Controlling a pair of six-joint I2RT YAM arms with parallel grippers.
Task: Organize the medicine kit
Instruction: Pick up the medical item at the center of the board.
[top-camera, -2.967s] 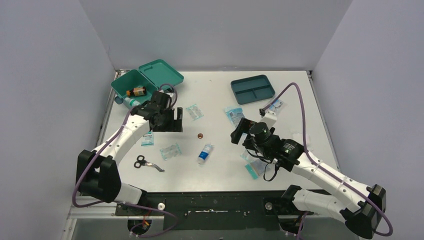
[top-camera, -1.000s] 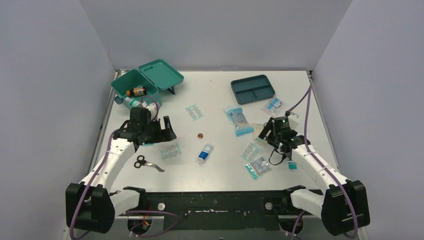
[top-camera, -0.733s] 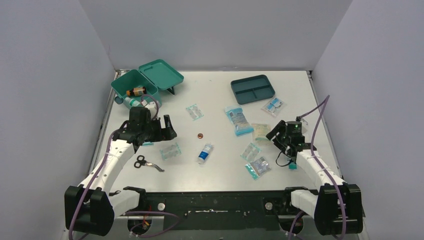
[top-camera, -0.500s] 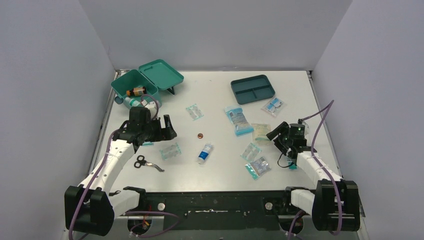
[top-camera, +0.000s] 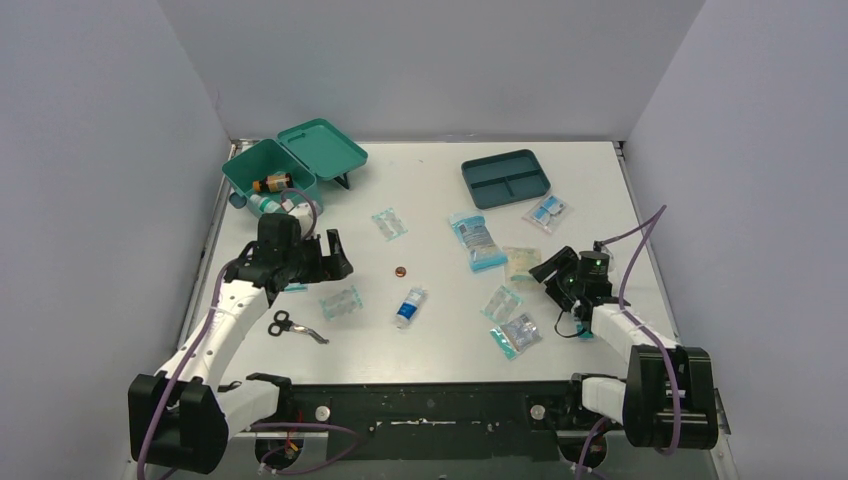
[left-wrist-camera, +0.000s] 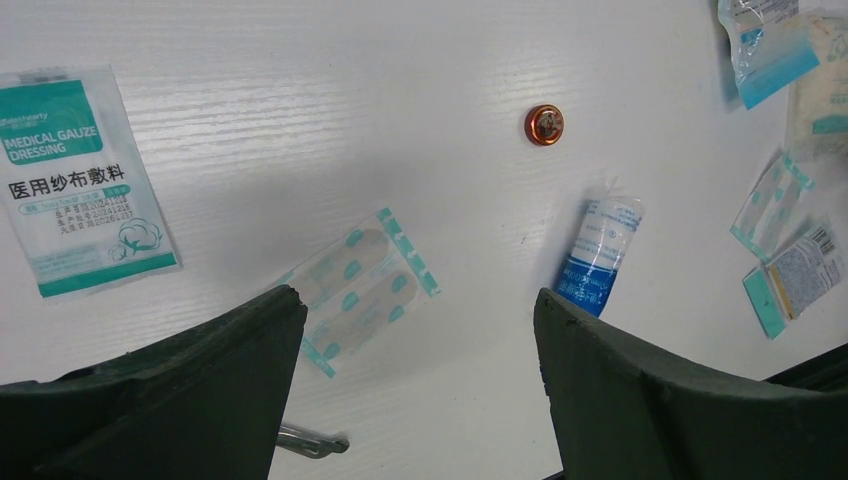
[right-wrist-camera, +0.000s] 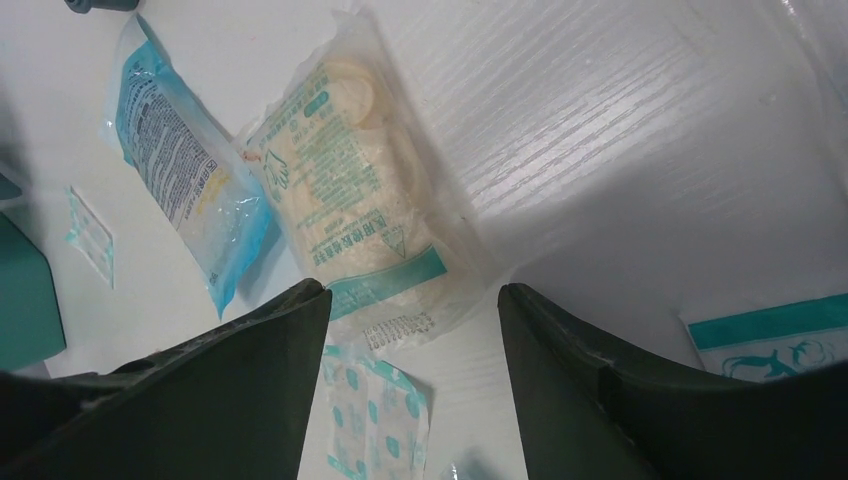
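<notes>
The medicine kit (top-camera: 262, 168) is a teal-green box at the back left, its lid (top-camera: 322, 148) open, with an orange-capped bottle (top-camera: 272, 183) inside. My left gripper (top-camera: 335, 258) is open and empty, in front of the kit. In the left wrist view it (left-wrist-camera: 415, 330) hovers over a plaster packet (left-wrist-camera: 360, 290), with a gauze dressing packet (left-wrist-camera: 85, 180), a blue tube (left-wrist-camera: 598, 258) and a small orange disc (left-wrist-camera: 544, 124) nearby. My right gripper (top-camera: 548, 270) is open and empty. In the right wrist view it (right-wrist-camera: 412, 300) hangs just above a yellowish gauze packet (right-wrist-camera: 350, 190).
A darker divided tray (top-camera: 505, 178) lies at the back right. Scissors (top-camera: 290, 326), a tube (top-camera: 409, 305), a blue packet (top-camera: 476, 240) and several small sachets (top-camera: 518, 332) lie scattered across the table. A sachet (top-camera: 389, 223) lies mid-table.
Both arms have drawn back. The left gripper stayed in front of the kit and came only slightly nearer; the right gripper swung right from mid-table to beside the yellowish packet. Nothing was picked up.
</notes>
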